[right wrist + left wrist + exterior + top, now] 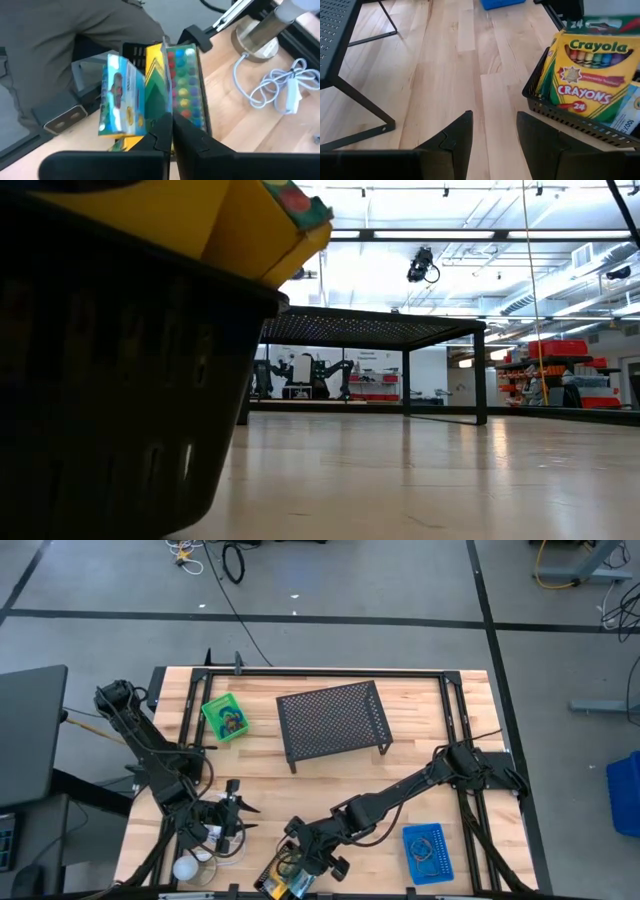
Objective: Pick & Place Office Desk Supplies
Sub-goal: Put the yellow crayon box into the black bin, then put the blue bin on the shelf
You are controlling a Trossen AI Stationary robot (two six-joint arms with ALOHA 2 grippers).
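Note:
A black tray (277, 885) stands at the table's near edge and holds several crayon boxes and packets on edge: a yellow-green crayon box (156, 85), a packet with coloured dots (184, 85) and a blue-white packet (120, 97). The low view shows the tray (120, 390) close up, with a yellow box (235, 220) sticking out above its rim. My right gripper (173, 131) (305, 862) is over this tray, fingers together. To the tray's left, my left gripper (494, 135) (233, 815) stands open and faces bare table. My right gripper points slantwise down at the top edge of the yellow-green crayon box (162, 112), which stands in the tray. Its own fingers hide the edge there, so I cannot tell whether they pinch it or only stand against it.
A black mesh stand (333, 720) is at the middle far side. A green tray (225, 717) with loops sits far left, a blue tray (428, 852) with loops near right. A white ball-like object (187, 867) and white coiled cable (280, 85) lie left of the black tray.

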